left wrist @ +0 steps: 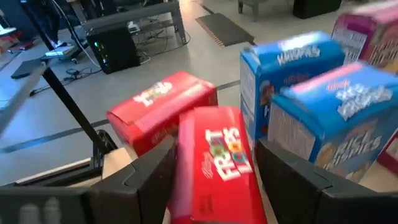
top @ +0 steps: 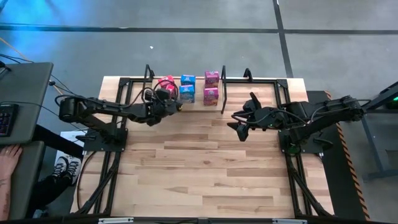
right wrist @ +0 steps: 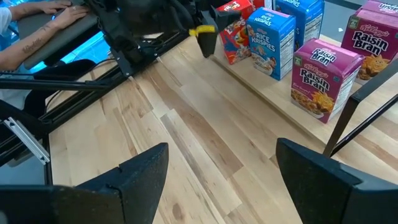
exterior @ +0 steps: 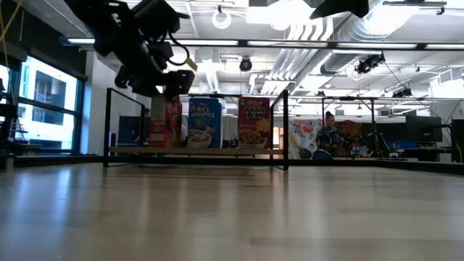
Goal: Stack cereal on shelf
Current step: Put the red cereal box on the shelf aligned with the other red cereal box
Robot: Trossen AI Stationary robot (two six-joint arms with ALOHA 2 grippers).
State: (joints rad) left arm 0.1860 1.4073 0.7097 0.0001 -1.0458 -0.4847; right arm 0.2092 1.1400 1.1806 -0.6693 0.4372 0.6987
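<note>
Hovering at the black-framed wooden shelf (top: pixel 214 104), the left gripper (left wrist: pixel 214 171) has its fingers around a red cardboard cereal box (left wrist: pixel 217 165). The right gripper (right wrist: pixel 217 165) waits mid-table, fingers spread wide and empty.

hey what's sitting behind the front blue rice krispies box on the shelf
A second blue box stands directly behind the front Rice Krispies box on the shelf. From the low view the front box covers it entirely, so its printed front cannot be read there.
</note>
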